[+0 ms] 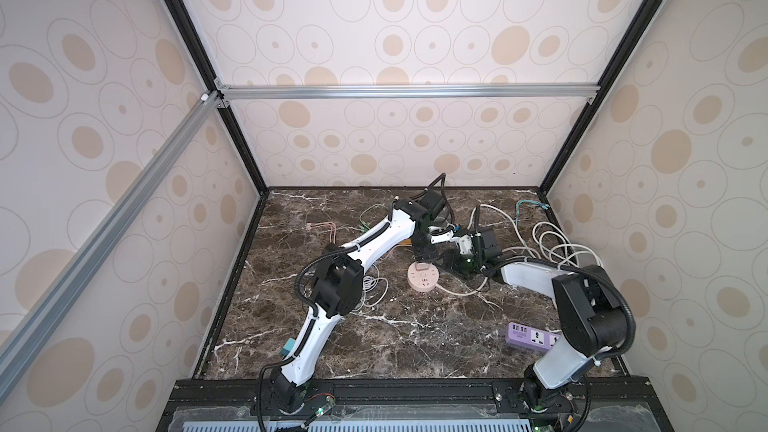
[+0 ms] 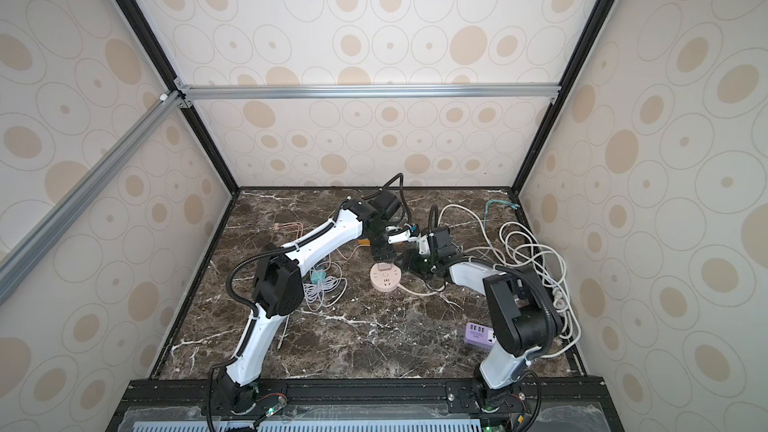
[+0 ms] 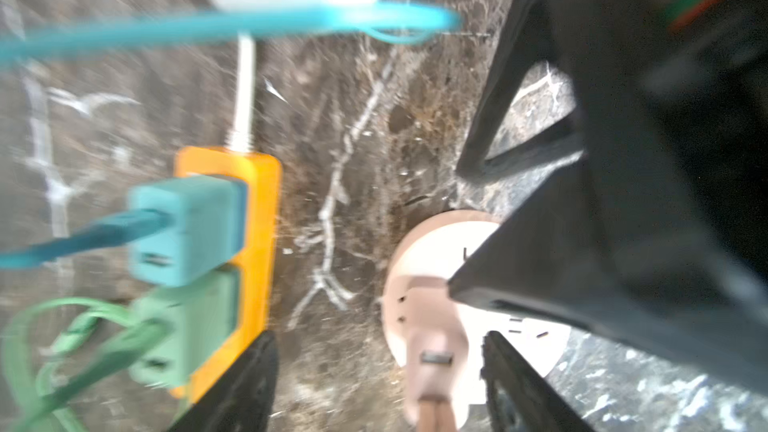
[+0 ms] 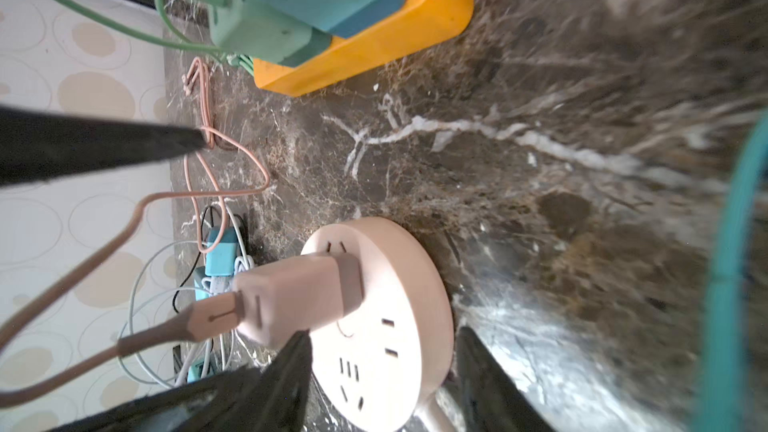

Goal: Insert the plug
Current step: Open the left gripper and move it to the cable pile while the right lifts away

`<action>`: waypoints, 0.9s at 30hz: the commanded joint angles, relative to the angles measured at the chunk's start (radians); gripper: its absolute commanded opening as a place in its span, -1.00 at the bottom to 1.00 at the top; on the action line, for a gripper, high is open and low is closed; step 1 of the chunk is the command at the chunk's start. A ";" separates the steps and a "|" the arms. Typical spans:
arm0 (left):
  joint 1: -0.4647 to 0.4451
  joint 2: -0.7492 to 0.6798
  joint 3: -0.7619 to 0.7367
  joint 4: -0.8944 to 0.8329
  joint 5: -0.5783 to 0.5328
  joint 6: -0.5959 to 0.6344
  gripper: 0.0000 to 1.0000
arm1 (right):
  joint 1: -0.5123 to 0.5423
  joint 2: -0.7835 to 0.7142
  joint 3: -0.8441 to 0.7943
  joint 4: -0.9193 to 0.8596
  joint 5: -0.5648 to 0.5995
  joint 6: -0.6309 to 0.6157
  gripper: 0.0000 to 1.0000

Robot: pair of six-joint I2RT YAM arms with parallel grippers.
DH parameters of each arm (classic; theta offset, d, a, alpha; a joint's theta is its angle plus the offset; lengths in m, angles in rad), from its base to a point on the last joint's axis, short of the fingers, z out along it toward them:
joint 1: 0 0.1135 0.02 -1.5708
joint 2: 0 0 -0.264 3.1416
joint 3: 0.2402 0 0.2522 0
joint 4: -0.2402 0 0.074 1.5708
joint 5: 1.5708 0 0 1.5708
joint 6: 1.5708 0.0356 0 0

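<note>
A round pink socket hub [image 1: 423, 281] [image 2: 385, 278] lies mid-table. The pink plug [image 4: 299, 297] stands seated in its top face, and its pink cable trails away. My left gripper [image 3: 378, 342] hangs open straight over the plug [image 3: 432, 351], a finger on either side with a gap to each. My right gripper [image 4: 385, 334] is open beside the hub [image 4: 399, 309], its fingers straddling the hub's near rim. One finger is in front of the plug's base and the other just outside the rim. In both top views the two grippers meet over the hub.
An orange power strip [image 4: 374, 43] [image 3: 257, 243] with a teal and a green plug lies just behind the hub. A purple power strip [image 1: 530, 336] sits front right. White cables [image 1: 552, 243] pile at the right, and a white cable bundle [image 1: 374, 288] lies to the left.
</note>
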 commanded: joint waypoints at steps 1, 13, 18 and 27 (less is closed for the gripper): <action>0.011 -0.162 -0.054 0.058 0.076 0.005 0.77 | 0.007 -0.072 -0.024 -0.129 0.126 -0.105 0.30; 0.062 -0.709 -0.707 0.572 0.226 -0.204 0.97 | 0.046 -0.270 -0.145 -0.136 0.159 -0.264 0.98; 0.092 -0.929 -1.016 0.890 -0.024 -0.507 0.97 | 0.135 -0.317 -0.159 -0.084 0.211 -0.304 0.98; 0.163 -1.151 -1.297 0.836 -0.515 -1.041 0.97 | 0.309 -0.302 -0.141 0.073 0.312 -0.387 1.00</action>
